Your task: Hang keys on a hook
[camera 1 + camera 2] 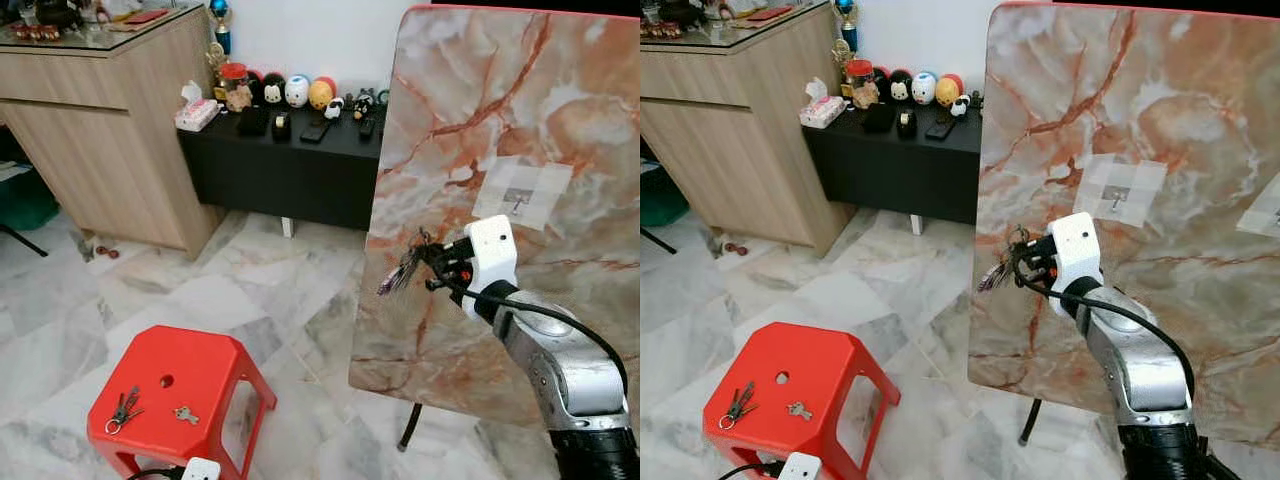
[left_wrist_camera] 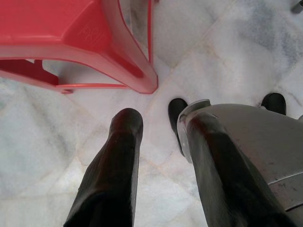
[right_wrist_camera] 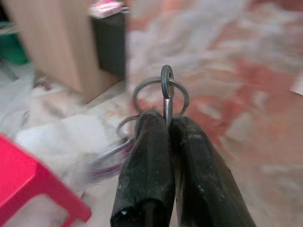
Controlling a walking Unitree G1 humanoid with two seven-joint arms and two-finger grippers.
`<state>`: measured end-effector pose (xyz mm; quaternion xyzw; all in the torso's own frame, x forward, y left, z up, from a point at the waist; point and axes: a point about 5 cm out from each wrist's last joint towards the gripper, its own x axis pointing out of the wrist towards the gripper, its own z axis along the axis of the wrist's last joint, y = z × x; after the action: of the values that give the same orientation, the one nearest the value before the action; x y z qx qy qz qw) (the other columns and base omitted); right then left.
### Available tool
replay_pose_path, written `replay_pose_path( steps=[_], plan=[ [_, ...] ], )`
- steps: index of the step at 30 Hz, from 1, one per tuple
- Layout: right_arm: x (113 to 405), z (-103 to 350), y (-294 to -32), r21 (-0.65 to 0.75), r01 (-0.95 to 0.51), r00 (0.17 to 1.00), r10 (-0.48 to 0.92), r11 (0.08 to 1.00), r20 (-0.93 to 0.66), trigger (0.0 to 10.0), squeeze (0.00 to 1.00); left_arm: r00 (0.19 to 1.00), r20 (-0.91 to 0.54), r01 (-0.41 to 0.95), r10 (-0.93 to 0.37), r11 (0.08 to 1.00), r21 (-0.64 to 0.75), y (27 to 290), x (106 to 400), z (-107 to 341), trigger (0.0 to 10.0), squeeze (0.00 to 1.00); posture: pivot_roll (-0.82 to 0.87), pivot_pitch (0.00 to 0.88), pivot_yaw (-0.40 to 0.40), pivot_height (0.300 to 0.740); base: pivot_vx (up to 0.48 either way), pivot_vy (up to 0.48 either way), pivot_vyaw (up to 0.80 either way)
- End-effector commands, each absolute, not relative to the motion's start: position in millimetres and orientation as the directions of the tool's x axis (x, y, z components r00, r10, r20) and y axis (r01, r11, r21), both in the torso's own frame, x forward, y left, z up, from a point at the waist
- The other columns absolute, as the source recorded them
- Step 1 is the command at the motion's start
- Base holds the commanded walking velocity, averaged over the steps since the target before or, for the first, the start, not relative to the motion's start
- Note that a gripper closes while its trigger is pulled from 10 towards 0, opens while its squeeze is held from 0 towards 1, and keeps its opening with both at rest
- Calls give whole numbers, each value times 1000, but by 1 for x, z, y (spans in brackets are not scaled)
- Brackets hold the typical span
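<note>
**A:** While the right gripper (image 3: pixel 166 124) is raised in front of the marble-patterned board (image 1: pixel 480 120), what is it holding?

**B:** Its fingers (image 3: pixel 147 165) are pressed together on a bunch of keys (image 1: pixel 405 265). In the right wrist view a thin metal stem with a small eyelet stands up between the tips, and a ring loops around just behind it. From the head views the rest of the bunch dangles to the robot's left of the tips, with something purplish in it.

**A:** Where is the hook?

**B:** A small hook (image 1: pixel 517 203) sits on a pale taped square on the board, above and to the right of the keys. The keys are apart from it.

**A:** And the left gripper (image 2: pixel 158 151)?

**B:** It hangs low over the marble floor (image 1: pixel 280 290), beside a leg of the red stool (image 1: pixel 200 365). Its two fingers are spread, with nothing between them.

**A:** Anything on the stool?

**B:** A second key bunch (image 1: pixel 122 410) with a ring and a single key (image 1: pixel 186 414) lie on the seat, near each other but not touching. Behind, a black low table (image 1: pixel 290 165) carries small figurines, next to a wooden cabinet (image 1: pixel 110 120).
</note>
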<state>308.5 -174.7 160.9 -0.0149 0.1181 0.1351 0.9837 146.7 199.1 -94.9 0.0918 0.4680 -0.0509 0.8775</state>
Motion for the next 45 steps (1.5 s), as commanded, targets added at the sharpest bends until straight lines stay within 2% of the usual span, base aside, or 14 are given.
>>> replay_pose_path(
  steps=[1,2,8,14,16,18,27,32,37,42,44,45],
  plan=[
    [310,175,-179,-5,-215,960,210,977,-187,10000,0,508,-860,211,-40,974,79,186,135,-102,10000,0,-19,0,-3,740,0,0,0],
    [312,177,-184,2,-148,973,146,989,-180,10000,0,506,-862,212,-38,974,82,185,134,-102,10000,0,-20,0,0,740,0,0,0],
    [317,175,-196,16,-2,983,5,1000,-184,10000,0,512,-858,205,-23,974,97,199,139,-99,10000,0,-19,0,4,740,0,0,0],
    [320,172,-192,-59,13,983,-23,998,-180,10000,0,511,-859,206,-20,974,100,203,139,-98,10000,0,-15,0,13,740,0,0,0],
    [324,172,-192,-119,60,984,-79,991,-159,10000,0,511,-859,207,-20,973,100,203,141,-97,10000,0,-10,0,15,740,0,0,0],
    [325,172,-193,-118,85,983,-102,989,-154,10000,0,514,-858,207,-20,973,101,203,143,-96,10000,0,-8,0,16,740,0,0,0],
    [327,167,-190,-119,109,980,-127,987,-151,10000,0,526,-850,210,-22,972,105,206,148,-94,10000,0,-6,0,21,740,0,0,0],
    [329,167,-189,-194,90,984,-118,977,-135,10000,0,526,-850,211,-24,972,103,207,147,-94,10000,0,-6,0,22,740,0,0,0],
    [335,171,-186,-339,83,989,-120,937,-90,10000,0,524,-851,211,-21,972,107,213,145,-94,10000,0,-1,0,24,740,0,0,0],
    [336,172,-188,-322,106,987,-139,941,-79,10000,0,525,-851,211,-21,972,106,212,145,-94,10000,0,-1,0,24,740,0,0,0],
    [337,178,-192,-237,154,985,-169,959,-46,10000,0,525,-851,213,-21,971,107,212,145,-94,10000,0,0,0,27,740,0,0,0],
    [337,178,-192,-237,154,985,-169,959,-46,10000,0,525,-851,213,-21,971,107,212,145,-94,10000,0,0,0,27,740,0,0,0]
  ],
)
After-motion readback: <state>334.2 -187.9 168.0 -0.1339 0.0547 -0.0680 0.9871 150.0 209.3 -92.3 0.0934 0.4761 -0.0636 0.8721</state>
